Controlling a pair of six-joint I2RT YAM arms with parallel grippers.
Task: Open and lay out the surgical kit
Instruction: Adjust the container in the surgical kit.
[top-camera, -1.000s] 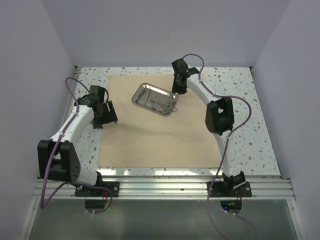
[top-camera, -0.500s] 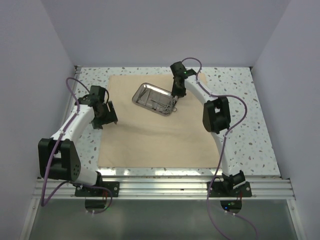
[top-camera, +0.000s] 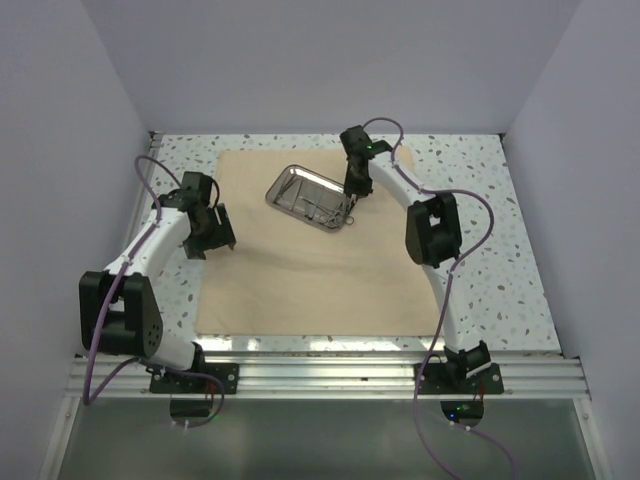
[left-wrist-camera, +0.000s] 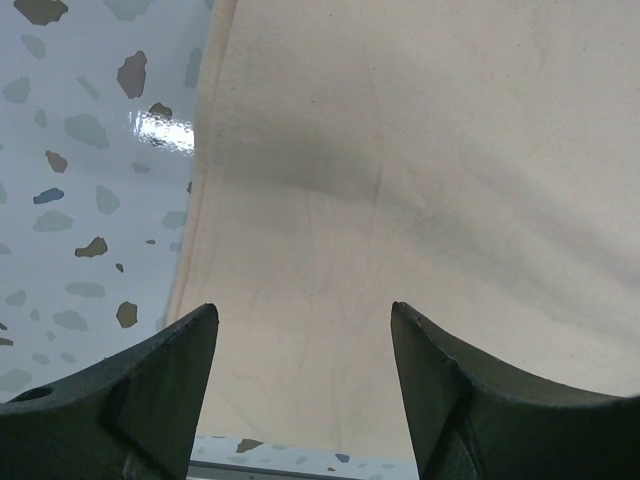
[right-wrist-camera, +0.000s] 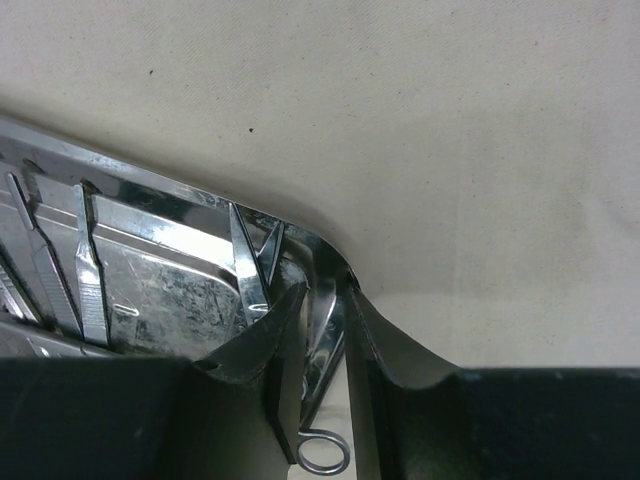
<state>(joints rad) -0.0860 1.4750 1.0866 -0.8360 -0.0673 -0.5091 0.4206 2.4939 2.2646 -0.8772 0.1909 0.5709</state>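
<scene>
Laying-out step: right tool (right-wrist-camera: 320, 297) is straddling the rim at the tray's (right-wrist-camera: 150, 182) right corner, likely to open and back away next; left tool (left-wrist-camera: 302, 312) is hovering, jaws apart.

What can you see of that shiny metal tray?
The steel tray is rectangular with rounded corners, mirror-bright though smudged, lying flat and askew on the far half of the tan cloth. Slim silver instruments lie inside. The right end effector straddles its right corner rim; a firm grip is unclear.
</scene>
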